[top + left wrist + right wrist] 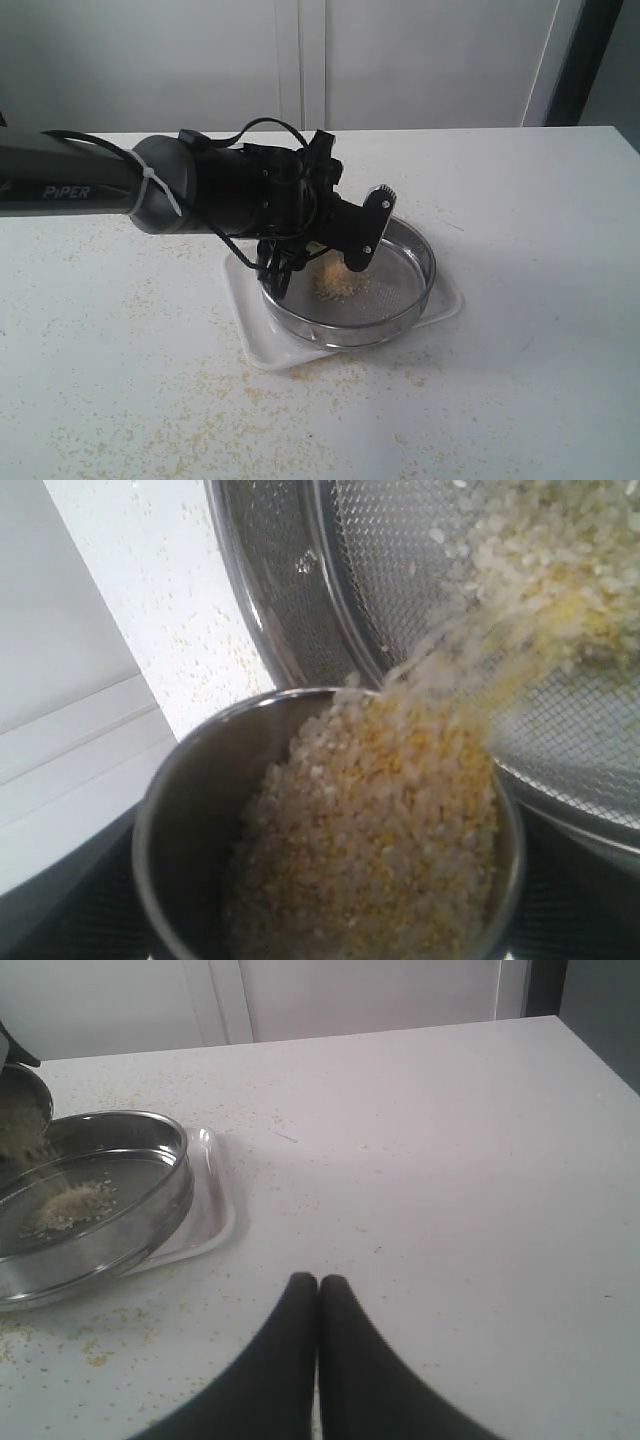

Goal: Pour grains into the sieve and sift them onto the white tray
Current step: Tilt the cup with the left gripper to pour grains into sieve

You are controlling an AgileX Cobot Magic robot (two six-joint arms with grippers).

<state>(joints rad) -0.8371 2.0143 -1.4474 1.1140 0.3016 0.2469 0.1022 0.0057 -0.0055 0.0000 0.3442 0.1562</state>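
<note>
The sieve (405,300) sits on the white tray (255,345). My left gripper (335,245) reaches over the sieve's left rim and holds a small steel cup (175,810), which is tilted. Grains (380,850) fill the cup and stream over its lip onto the mesh (400,560). A small yellow and off-white pile (338,285) lies in the sieve. From the right wrist view, the sieve (100,1250), tray (215,1210), cup (25,1085) and pile (70,1203) show. My right gripper (318,1282) is shut and empty, low over bare table, away from the tray.
Stray grains (250,395) are scattered on the white table (520,380) in front of and left of the tray. A white wall with panels (300,60) runs behind the table's far edge. The right arm is out of the exterior view.
</note>
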